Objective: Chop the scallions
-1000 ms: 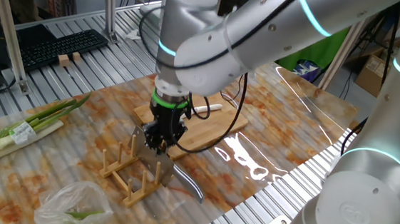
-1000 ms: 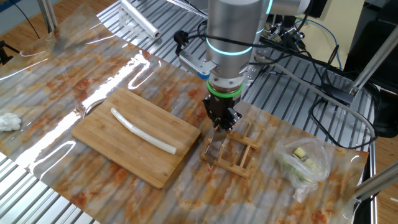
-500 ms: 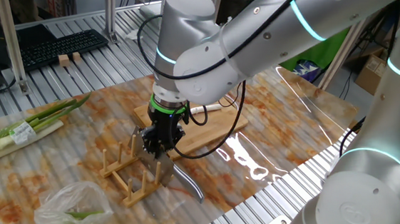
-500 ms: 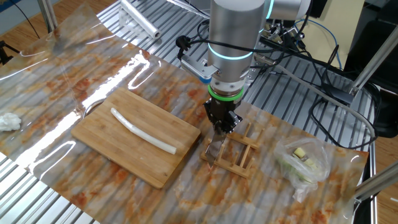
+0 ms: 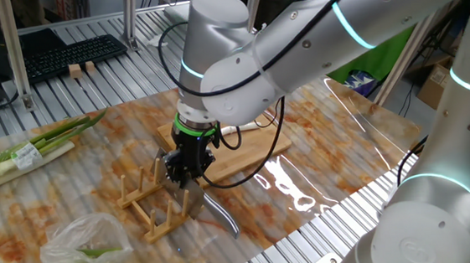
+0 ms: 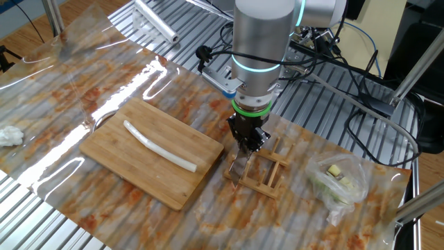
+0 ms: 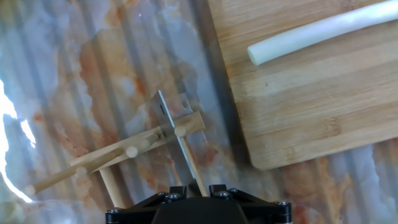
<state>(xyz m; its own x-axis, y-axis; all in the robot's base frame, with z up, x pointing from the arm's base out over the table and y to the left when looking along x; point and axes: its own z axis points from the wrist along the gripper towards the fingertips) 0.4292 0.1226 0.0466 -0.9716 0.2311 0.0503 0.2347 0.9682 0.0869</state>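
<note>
The scallion (image 6: 158,144) is one pale curved stalk lying on the wooden cutting board (image 6: 139,170). In the hand view its cut end (image 7: 317,34) shows at top right on the board (image 7: 311,106). My gripper (image 6: 247,141) hangs just right of the board, over a small wooden rack (image 6: 267,177). It is reaching for a knife (image 7: 174,118), whose thin blade runs down from between the fingers to the rack's crossbar (image 7: 124,152). In one fixed view the gripper (image 5: 186,171) stands between rack (image 5: 153,209) and board (image 5: 253,151), apart from the stalk.
A labelled bundle of green onions (image 5: 26,152) lies at the left of the table. A clear plastic bag of green bits (image 6: 336,180) sits beyond the rack. A white cloth (image 6: 8,134) and a roll of film (image 6: 156,21) lie at the table edges. A keyboard (image 5: 69,56) is behind.
The arm has turned a little and the gripper has drifted slightly toward the rack, not yet holding the knife. The scallion and board have not moved.
</note>
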